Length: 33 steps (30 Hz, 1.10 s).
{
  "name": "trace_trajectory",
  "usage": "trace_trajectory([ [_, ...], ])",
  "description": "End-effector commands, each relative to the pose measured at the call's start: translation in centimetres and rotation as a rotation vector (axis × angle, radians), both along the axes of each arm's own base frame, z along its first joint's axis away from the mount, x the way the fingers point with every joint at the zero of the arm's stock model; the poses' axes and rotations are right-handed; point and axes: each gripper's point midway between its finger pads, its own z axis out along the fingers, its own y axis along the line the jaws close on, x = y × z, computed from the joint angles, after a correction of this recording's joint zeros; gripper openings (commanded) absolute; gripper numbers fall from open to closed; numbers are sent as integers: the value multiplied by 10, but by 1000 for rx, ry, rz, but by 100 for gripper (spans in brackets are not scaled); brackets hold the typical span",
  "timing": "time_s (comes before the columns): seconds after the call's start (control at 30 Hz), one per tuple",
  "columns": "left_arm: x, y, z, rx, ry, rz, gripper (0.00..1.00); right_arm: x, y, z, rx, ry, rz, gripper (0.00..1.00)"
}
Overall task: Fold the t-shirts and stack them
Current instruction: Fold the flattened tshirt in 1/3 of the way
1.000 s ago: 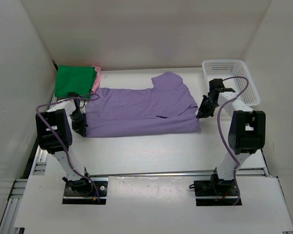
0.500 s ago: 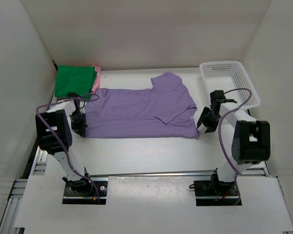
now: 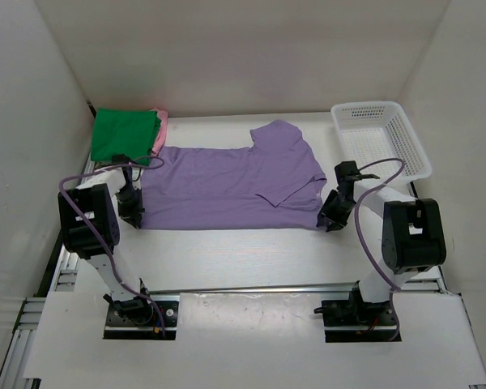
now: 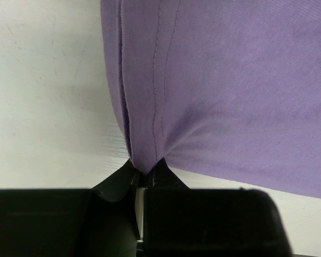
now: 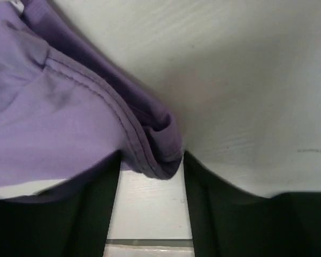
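Purple t-shirt (image 3: 227, 182): lies spread flat across the middle of the bench (image 3: 243, 251), long side running left to right, one short sleeve (image 3: 279, 134) pointing toward the far wall.
Near right corner of the shirt: a fold of cloth lies doubled over on top, and the hem there is bunched into a small roll.
Left jaws: clenched on the near left corner of the purple t-shirt (the left wrist view shows the cloth drawn to a point and pinched where the two tips meet).
Right jaws: spread apart and low on the bench at the shirt's near right corner, with the rolled hem lying in the gap between them and bare bench showing just below it.
Green t-shirt (image 3: 123, 134): folded, in the far left corner of the bench.
Pink t-shirt (image 3: 161, 134): under the green one, only a strip along its right edge showing.
Tan shirt: cannot be made out in any view.
Basket (image 3: 413, 154): white mesh, in the far right corner, well apart from the purple shirt.
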Motion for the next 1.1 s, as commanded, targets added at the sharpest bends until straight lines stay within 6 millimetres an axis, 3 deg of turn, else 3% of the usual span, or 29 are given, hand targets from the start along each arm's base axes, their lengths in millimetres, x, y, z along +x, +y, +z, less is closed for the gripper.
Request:
trace_trajectory([
  [0.0,-6,12,2,51,-11,10,10,12,-3,-24,-31,-9,-49,42],
  [0.03,-10,13,3,60,-10,11,10,12,-3,-23,-29,-8,-58,20],
  [0.1,-19,16,4,88,6,13,10,13,-5,-14,-33,-43,-79,6],
  [0.13,-22,18,6,101,6,14,10,3,-3,-17,-33,-30,-79,1],
  [0.2,-34,28,12,157,14,28,10,-5,-5,-7,-29,-53,-79,0],
  [0.27,-42,35,26,211,-1,35,10,-30,-8,-6,-34,-11,-92,0],
  [0.3,-52,38,33,217,15,46,10,-34,-8,8,-24,-51,-104,0],
  [0.37,-67,40,44,216,25,67,10,-55,-8,29,-29,-90,-95,0],
  [0.4,-78,36,58,194,10,80,10,-67,-13,31,-41,-89,-113,0],
  [0.5,-96,29,71,170,-21,93,10,-97,-21,46,-59,-122,-145,0],
  [0.63,-150,16,44,137,127,93,10,-132,-24,45,-48,-106,-190,0],
  [0.7,-164,16,33,138,166,99,10,-143,-24,37,-42,-79,-207,0],
  [0.8,-177,15,22,141,198,106,18,-158,-20,20,-10,-33,-233,0],
  [0.9,-181,20,19,166,205,115,28,-167,-15,8,11,3,-229,4],
  [0.97,-182,23,18,181,219,113,36,-170,-15,5,6,22,-238,25],
  [1.03,-185,29,20,221,238,111,56,-174,-16,1,3,37,-247,50],
  [1.07,-183,33,20,241,232,112,61,-172,-18,1,-4,24,-263,54],
])
